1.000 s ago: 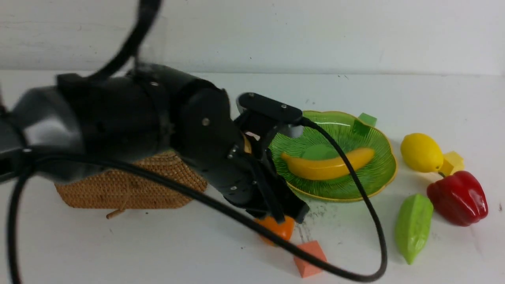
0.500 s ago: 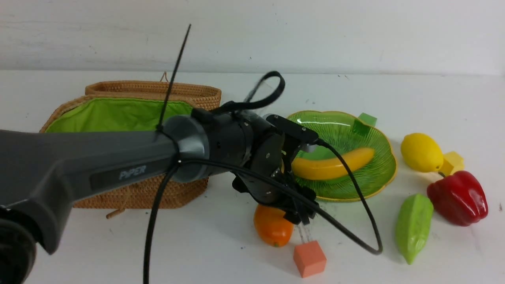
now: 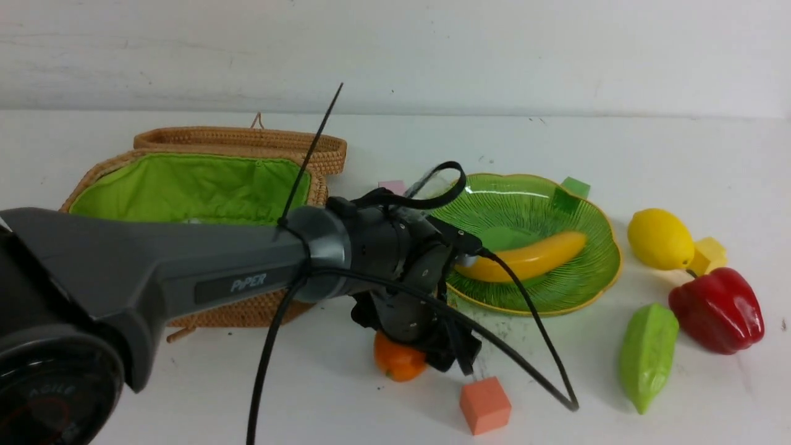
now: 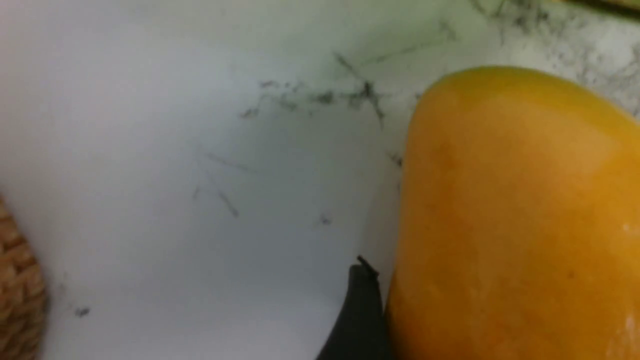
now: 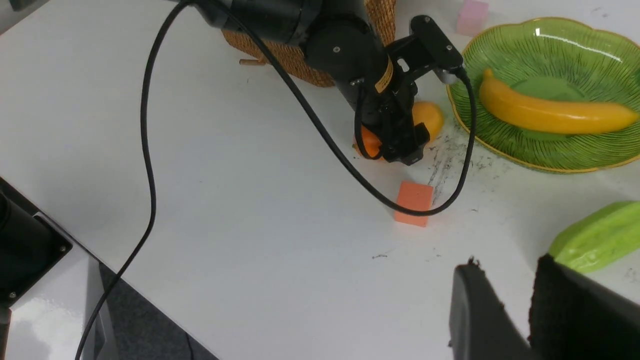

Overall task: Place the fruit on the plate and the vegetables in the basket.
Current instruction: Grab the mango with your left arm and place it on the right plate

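Right now the mango (image 3: 395,361) lies on the white counter (image 3: 680,154), just in front of the green leaf plate (image 3: 581,290) and not on it. My left pincer (image 3: 460,361) is down over it. In the left wrist view one black fingertip (image 4: 360,310) sits right against the mango's side, but I cannot tell whether the jaws are clamped or loose. The banana (image 3: 531,259) rests across the plate. An orange cube (image 3: 485,405) sits just beside the pincer. To the right of the plate the lemon (image 3: 660,239), red bell pepper (image 3: 717,309) and pale green pod (image 3: 646,355) stand on the counter. The rattan basket (image 3: 235,315) sits open to the left of the plate. My right pincer (image 5: 520,280) hovers empty over the counter, its jaws a narrow gap apart.
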Available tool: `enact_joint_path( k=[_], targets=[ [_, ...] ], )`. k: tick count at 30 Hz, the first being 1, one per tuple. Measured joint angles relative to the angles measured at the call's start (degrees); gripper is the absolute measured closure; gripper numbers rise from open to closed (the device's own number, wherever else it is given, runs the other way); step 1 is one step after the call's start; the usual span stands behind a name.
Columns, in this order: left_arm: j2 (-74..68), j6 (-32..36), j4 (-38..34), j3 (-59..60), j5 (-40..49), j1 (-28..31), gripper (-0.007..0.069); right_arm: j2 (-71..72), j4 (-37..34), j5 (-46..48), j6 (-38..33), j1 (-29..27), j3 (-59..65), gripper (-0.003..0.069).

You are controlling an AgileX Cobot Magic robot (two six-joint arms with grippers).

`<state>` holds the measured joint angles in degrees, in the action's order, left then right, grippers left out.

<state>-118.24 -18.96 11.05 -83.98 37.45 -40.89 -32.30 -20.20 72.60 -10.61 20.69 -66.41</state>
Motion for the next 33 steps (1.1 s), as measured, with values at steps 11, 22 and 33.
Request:
enact_joint_path(
  k=[11, 22, 33],
  targets=[
    [13.1, 4.9, 0.5, -0.1, -6.5, -1.2, 0.0047, 0.0, 2.2, -1.1, -0.1, 0.0, 0.0, 0.0479],
    [-2.7, 5.5, 1.4, -18.6, -23.0, 2.5, 0.0047, 0.0, 4.8, -3.9, 5.0, 0.0, 0.0, 0.0475],
    [-11.9, 5.5, 3.6, -26.7, -20.9, 2.9, -0.0042, 0.0, 4.8, 0.0, 9.1, 0.0, 0.0, 0.0468]
  ],
)
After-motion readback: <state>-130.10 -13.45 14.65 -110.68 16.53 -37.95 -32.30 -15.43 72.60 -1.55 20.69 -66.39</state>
